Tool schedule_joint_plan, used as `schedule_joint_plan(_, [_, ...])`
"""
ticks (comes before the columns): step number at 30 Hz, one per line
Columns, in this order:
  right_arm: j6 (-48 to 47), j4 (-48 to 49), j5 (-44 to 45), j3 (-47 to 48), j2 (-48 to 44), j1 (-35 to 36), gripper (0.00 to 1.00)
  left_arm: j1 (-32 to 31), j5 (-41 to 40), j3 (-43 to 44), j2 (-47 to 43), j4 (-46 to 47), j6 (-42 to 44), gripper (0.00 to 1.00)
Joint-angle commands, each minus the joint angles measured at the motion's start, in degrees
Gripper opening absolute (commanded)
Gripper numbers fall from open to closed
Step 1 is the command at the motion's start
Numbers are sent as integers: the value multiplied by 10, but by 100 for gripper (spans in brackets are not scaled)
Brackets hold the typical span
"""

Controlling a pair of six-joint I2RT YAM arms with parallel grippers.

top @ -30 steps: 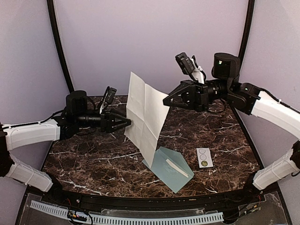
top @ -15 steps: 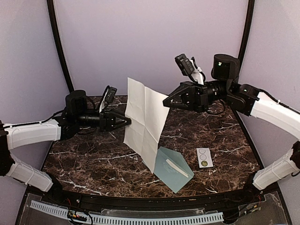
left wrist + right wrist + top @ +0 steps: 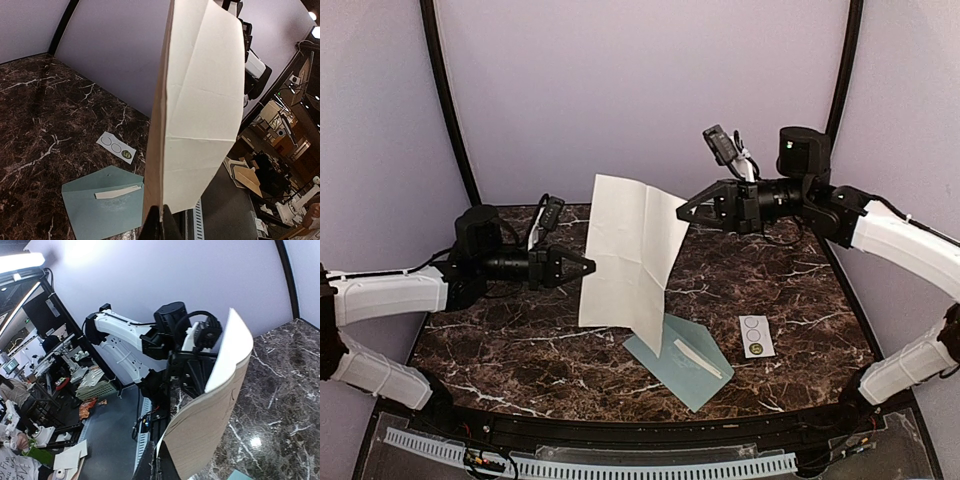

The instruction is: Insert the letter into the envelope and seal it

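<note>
One letter (image 3: 630, 250) between both arms' fingers (image 3: 575, 268) (image 3: 698, 212)

Dark brown marble table (image 3: 510, 345), white veins. Small white strip (image 3: 756, 336) lying flat at right, three circles, nearest one yellow-green. Lilac backdrop (image 3: 640, 90) behind.

Dark marble table (image 3: 520, 340): blue-green envelope (image 3: 685, 365), white 3-circle strip (image 3: 756, 336) nearby.
</note>
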Motion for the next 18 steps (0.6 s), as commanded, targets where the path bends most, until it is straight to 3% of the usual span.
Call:
schedule_joint_plan(1, [42,66,24,-47,-14,-58,12,-1,-11,1,-34,-8,3,0])
schedule_joint_plan(6, [119,146,13,-120,-14,-137,52,-1,-4,51,-28,-89,38,0])
schedule_joint_plan(10, [97,125,56,-138,-25,-148,79,-1,20,81,-18,-112,42,0])
schedule_joint_plan(13, [107,164,54,-168,-45,-146,89,-1,27,94,-15,-96,18,0])
schedule_joint_plan(18, [128,229,58,-226,-84,-133,96,-1,43,103,-11,-56,-9,0])
